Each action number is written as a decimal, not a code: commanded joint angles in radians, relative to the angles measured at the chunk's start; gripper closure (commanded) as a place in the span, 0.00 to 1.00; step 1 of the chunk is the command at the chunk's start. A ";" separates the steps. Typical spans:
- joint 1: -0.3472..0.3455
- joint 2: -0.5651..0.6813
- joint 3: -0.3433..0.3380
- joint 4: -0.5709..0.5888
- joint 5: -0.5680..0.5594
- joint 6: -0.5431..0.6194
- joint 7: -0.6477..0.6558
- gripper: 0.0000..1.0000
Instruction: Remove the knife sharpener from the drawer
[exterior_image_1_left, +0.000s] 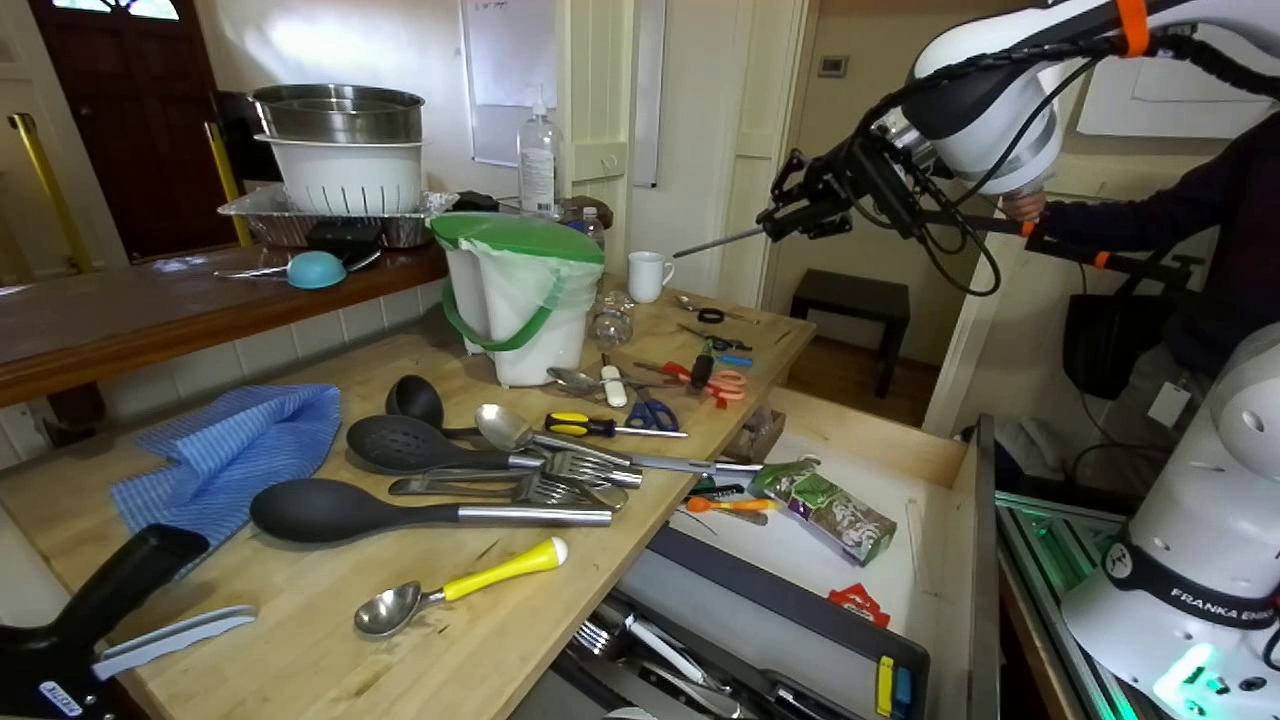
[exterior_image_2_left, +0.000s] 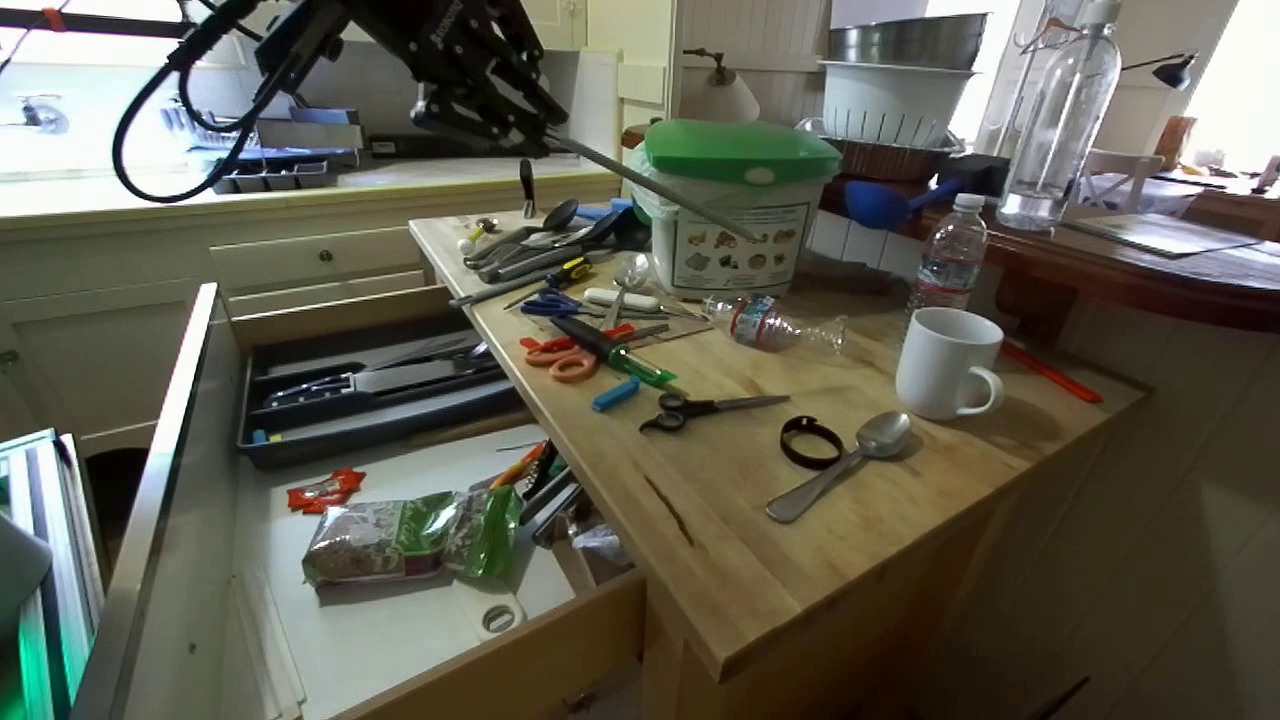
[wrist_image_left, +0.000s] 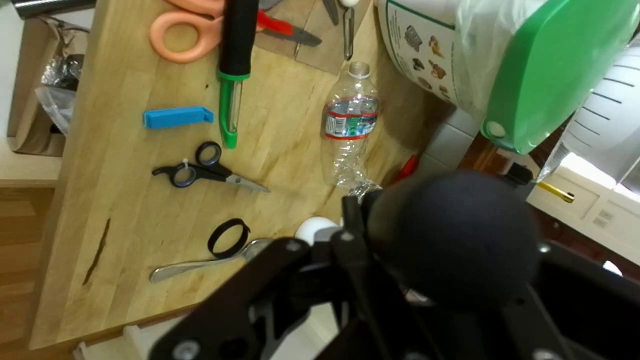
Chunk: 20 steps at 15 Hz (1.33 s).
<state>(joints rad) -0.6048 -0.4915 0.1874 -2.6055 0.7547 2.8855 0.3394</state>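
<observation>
The knife sharpener (exterior_image_1_left: 716, 243) is a long thin grey metal rod with a dark handle. My gripper (exterior_image_1_left: 772, 222) is shut on its handle and holds it in the air, high above the counter. The rod (exterior_image_2_left: 655, 190) slants down over the counter in an exterior view. In the wrist view the round black handle end (wrist_image_left: 455, 240) fills the space at my gripper (wrist_image_left: 367, 215) and hides part of the jaws. The drawer (exterior_image_1_left: 983, 560) stands open below and away from the gripper; it also shows in an exterior view (exterior_image_2_left: 150, 520) with a dark utensil tray inside.
A white bin with a green lid (exterior_image_2_left: 745, 155) stands on the wooden counter (exterior_image_2_left: 740, 570). A white mug (exterior_image_2_left: 945, 360) and a crumpled bottle (exterior_image_2_left: 765, 322) are near it. Several utensils lie about the counter. A person (exterior_image_1_left: 1150, 210) is behind the arm.
</observation>
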 joint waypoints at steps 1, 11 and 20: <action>0.074 0.132 -0.092 0.065 -0.147 0.111 0.060 0.90; 0.229 0.234 -0.255 0.136 -0.121 0.068 -0.019 0.90; 0.333 0.417 -0.452 0.292 0.130 -0.027 -0.274 0.90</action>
<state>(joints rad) -0.2744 -0.1673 -0.2277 -2.3928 0.8344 2.8967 0.1012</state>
